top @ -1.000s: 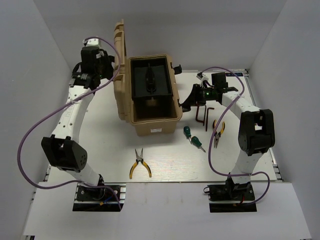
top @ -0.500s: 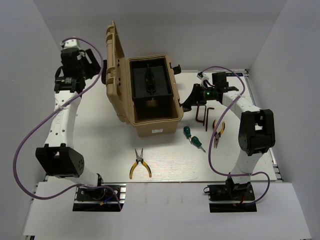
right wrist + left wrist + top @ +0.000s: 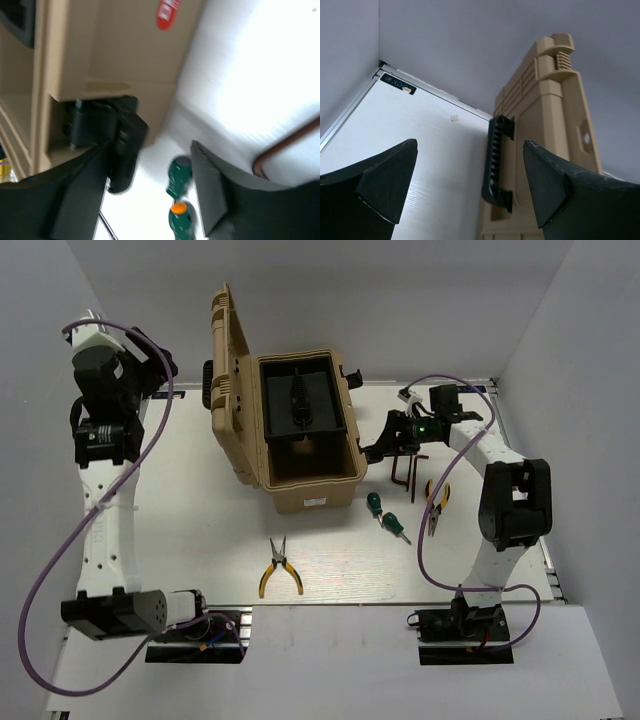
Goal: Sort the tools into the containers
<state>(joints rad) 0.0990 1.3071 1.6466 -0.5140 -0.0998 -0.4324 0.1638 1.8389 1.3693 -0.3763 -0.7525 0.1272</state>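
The tan toolbox (image 3: 310, 490) stands open, its lid (image 3: 225, 390) upright on the left and its black inner tray (image 3: 300, 400) showing. My left gripper (image 3: 158, 362) hangs open, high and left of the lid; its wrist view faces the lid's black handle (image 3: 497, 160). My right gripper (image 3: 385, 440) is open and empty beside the box's black side latch (image 3: 115, 135). On the table lie yellow pliers (image 3: 279, 570), more pliers (image 3: 437, 502), two green screwdrivers (image 3: 374, 504) (image 3: 396, 524) and the dark hex keys (image 3: 405, 468).
White walls close in the table on the left, back and right. A metal rail (image 3: 350, 115) edges the table's far left. Both arm bases (image 3: 195, 625) sit at the near edge.
The left arm has swung up and away to the left from the lid, its jaws opening wide. The lid stays upright. The right jaws have widened beside the latch.
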